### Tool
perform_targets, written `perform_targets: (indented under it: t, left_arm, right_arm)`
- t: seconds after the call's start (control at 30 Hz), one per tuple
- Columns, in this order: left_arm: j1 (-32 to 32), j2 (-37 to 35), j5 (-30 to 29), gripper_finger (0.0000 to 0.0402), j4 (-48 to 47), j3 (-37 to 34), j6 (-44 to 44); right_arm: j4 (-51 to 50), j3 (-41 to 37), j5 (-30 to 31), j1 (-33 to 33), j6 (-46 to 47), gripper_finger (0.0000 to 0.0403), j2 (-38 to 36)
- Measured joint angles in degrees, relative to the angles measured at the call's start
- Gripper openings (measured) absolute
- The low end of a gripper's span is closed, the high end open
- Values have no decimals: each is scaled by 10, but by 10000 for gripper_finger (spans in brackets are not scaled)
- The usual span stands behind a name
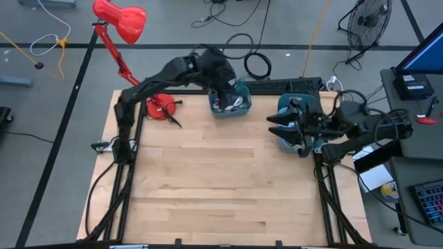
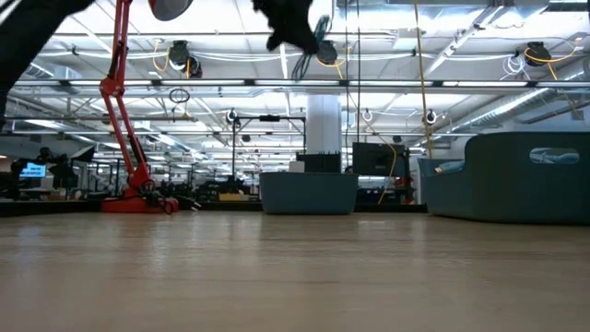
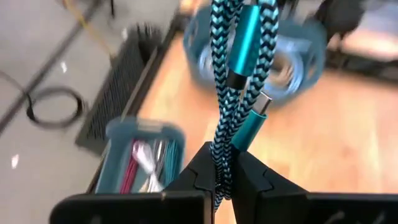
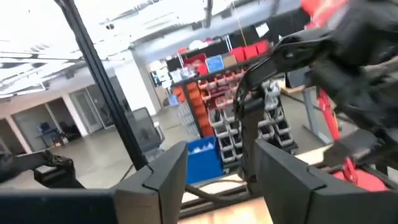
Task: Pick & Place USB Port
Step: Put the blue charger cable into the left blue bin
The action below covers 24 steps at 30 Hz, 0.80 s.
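While the left gripper [image 3: 225,177] is pinched tight on a teal-and-black braided USB cable [image 3: 233,81], the cable hangs doubled between the two fingers, with a teal connector shell and a metal plug tip showing along its length in the left wrist view. From above, that gripper [image 1: 223,86] sits over the small blue bin [image 1: 230,104] near the back edge of the wooden table [image 1: 208,187], the left arm reaching in from the table's left side; the bin holds more cables, pink and white ones among them. In the low view the cable [image 2: 309,46] dangles high above the table, clear of the bin [image 2: 308,193] below it. The right gripper [image 1: 277,123] is high above the round teal container [image 1: 297,114] on the table's right side, and in the right wrist view its two fingers [image 4: 163,174] stand apart with nothing between them. That container [image 3: 261,53] also shows blurred beyond the held cable in the left wrist view. A red desk lamp [image 1: 124,21] stands at the table's back left corner, its base [image 1: 160,107] resting on the wood. A black keyboard [image 1: 284,85] lies just behind the table's back edge.
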Motion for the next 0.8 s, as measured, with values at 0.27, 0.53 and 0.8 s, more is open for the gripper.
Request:
perform_targets:
  t: [0.27,0.53,0.8]
  left_arm:
    - [35,116,18,18,-59,-1,104]
    - [36,198,-50,18,-55,-1,189]
    - [54,225,-52,17,-26,0,190]
  right_arm:
    - [-70,-1,-4,6,32,180,-2]
    - [-124,-1,-3,6,73,180,-1]
    - [-123,-1,-2,6,96,180,-1]
